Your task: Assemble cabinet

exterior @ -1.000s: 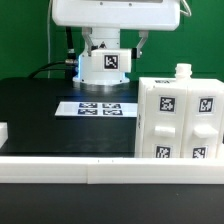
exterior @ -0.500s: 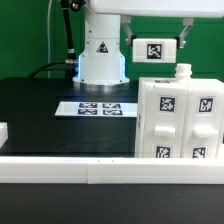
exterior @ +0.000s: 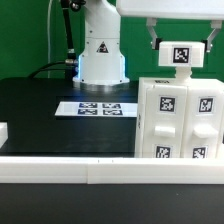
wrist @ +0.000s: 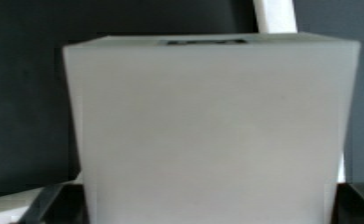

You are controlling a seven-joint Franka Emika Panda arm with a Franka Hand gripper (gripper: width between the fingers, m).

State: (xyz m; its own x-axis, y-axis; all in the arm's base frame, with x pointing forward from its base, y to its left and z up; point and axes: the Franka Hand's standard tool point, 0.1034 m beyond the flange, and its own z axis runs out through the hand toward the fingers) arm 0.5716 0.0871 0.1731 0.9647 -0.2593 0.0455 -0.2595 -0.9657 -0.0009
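Note:
The cabinet is a white box with tagged blocks on its front and stands at the exterior view's right. A small white peg sticks up from its top. My gripper hangs just above that peg. It is shut on a white part that shows a black-and-white tag. In the wrist view this white part fills most of the picture, and the dark fingertips press on its two sides. The cabinet is mostly hidden behind it.
The marker board lies flat on the black table, in front of the robot base. A long white border rail runs along the front edge. A small white piece sits at the exterior view's left edge.
The gripper has carried the white tagged part from in front of the robot base to the exterior view's right. It now hangs over the cabinet's top.

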